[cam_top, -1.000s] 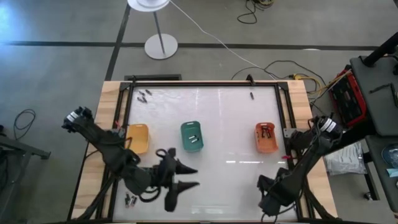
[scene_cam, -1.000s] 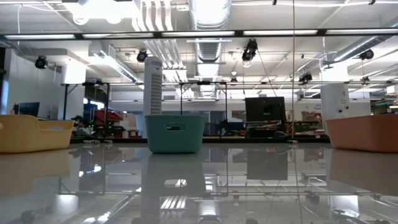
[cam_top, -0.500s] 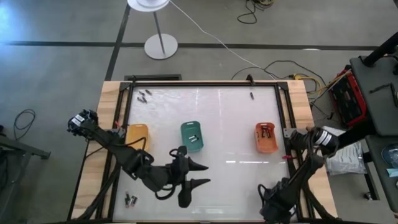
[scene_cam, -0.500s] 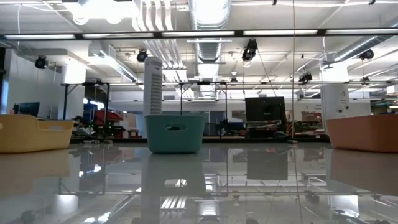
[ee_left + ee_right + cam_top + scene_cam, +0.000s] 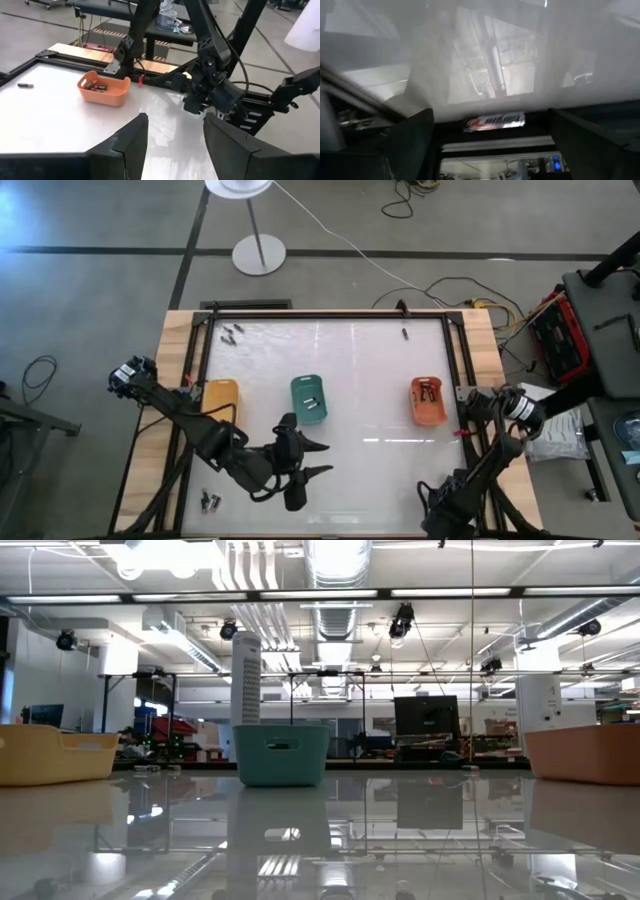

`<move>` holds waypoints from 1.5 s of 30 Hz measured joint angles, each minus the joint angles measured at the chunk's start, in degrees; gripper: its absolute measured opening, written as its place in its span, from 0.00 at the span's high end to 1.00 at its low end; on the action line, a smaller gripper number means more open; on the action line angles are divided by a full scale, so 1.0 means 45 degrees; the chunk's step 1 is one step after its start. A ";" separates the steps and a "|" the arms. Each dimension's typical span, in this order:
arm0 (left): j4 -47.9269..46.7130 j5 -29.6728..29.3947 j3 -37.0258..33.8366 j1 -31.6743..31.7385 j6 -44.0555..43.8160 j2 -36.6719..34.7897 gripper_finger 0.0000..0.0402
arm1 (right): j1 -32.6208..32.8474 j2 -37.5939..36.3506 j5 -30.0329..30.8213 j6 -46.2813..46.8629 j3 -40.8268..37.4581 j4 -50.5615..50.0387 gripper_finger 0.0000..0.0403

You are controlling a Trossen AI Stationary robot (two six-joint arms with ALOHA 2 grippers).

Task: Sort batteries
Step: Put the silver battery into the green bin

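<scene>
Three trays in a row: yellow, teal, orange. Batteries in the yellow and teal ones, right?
Not quite: the high view shows batteries in the teal tray and the orange tray; the yellow tray shows none. The row order is right.

A glossy white table top [image 5: 370, 380] sits in a black frame on light wooden boards. Beyond its far edge, a white round-based lamp stand [image 5: 258, 252] rests on grey floor, its white cable [image 5: 340, 242] trailing toward the table.
</scene>
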 joint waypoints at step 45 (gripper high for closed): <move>-0.0242 -0.0977 0.0000 0.0376 -0.0365 -0.0019 0.57 | -0.0561 -0.0589 0.1164 -0.1787 -0.0665 -0.2315 0.13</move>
